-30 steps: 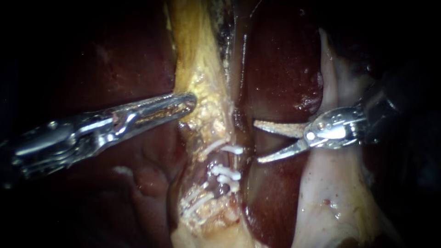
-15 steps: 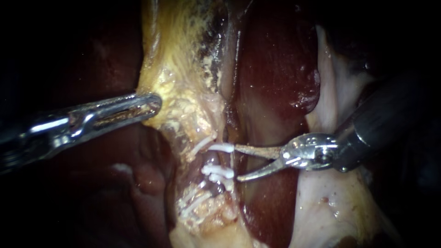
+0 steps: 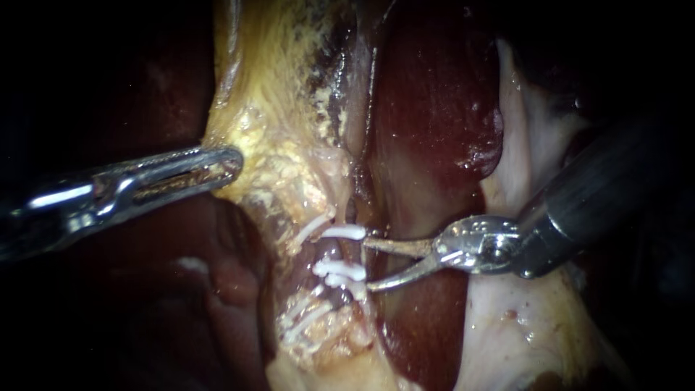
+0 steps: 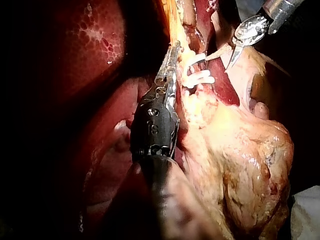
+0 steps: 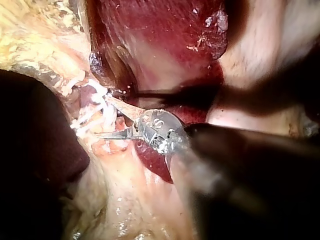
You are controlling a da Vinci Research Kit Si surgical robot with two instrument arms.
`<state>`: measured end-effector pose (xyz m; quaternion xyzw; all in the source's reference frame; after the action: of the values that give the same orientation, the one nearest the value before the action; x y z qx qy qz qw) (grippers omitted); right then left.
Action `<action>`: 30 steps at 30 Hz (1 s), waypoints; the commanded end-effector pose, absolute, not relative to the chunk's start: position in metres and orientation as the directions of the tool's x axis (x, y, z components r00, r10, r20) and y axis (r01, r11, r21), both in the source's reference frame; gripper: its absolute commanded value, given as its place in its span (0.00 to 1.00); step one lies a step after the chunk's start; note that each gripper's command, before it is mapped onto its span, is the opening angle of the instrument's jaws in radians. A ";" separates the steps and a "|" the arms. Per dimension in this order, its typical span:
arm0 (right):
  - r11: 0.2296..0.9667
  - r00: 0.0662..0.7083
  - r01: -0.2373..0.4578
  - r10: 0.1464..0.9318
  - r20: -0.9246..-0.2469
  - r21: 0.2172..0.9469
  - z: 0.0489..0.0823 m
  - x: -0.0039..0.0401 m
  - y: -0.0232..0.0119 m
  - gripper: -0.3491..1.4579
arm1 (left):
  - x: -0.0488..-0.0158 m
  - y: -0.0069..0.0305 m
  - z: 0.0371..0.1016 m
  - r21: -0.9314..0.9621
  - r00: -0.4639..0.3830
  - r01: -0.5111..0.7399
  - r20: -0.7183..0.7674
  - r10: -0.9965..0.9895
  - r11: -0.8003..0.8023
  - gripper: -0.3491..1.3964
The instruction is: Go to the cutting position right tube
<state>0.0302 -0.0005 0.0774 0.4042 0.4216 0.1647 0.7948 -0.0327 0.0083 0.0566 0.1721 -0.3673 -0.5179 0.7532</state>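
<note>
**Fig.** Since half a second ago, the right tool (image 3: 367, 265) has advanced slightly toward the clips, and the left tool (image 3: 233, 163) has shifted a little further left, drawing the yellow tissue (image 3: 282, 145) with it.

The right tool enters from the right over the pale tissue (image 3: 521, 326). Its two jaws are spread, with nothing between them. The upper jaw tip lies at the end of the upper clip (image 3: 346, 232). The lower jaw tip lies just beside the lower clips (image 3: 340, 269).

The right tube (image 3: 334, 251) is the dark reddish strand running between these clips. It sits at the centre of the field, just ahead of the spread jaws and not yet inside them. Further clips (image 3: 300, 318) lie lower and to the left, on the neighbouring strand. The liver (image 3: 434, 108) fills the background above the right tool.

The left tool comes in from the left with its jaws clenched on the edge of the yellow tissue.

In the right wrist view, the right tool (image 5: 102, 116) points at the white clips (image 5: 102, 105), and a gap shows between its jaws.

In the left wrist view, the left tool (image 4: 175, 50) lies along the yellow tissue (image 4: 200, 105). The clips (image 4: 197, 77) are beside it, and the right tool (image 4: 220, 61) stands spread just beyond them.
</note>
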 end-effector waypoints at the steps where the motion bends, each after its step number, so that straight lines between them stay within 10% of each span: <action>1: 0.615 0.591 0.078 0.605 -0.534 0.784 0.0776 0.0304 -0.0005 0.89 | -0.0328 0.0082 0.0565 0.640 0.191 0.654 0.376 -0.906 0.404 0.00; 30: 0.581 0.593 0.078 0.626 -0.506 0.810 0.0809 0.0346 0.0003 0.85 | -0.0328 0.0081 0.0561 0.639 0.190 0.655 0.376 -0.907 0.402 0.00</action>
<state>0.0347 0.0003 0.0810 0.4265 0.4177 0.1705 0.7839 -0.0328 0.0081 0.0561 0.1709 -0.3679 -0.5194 0.7521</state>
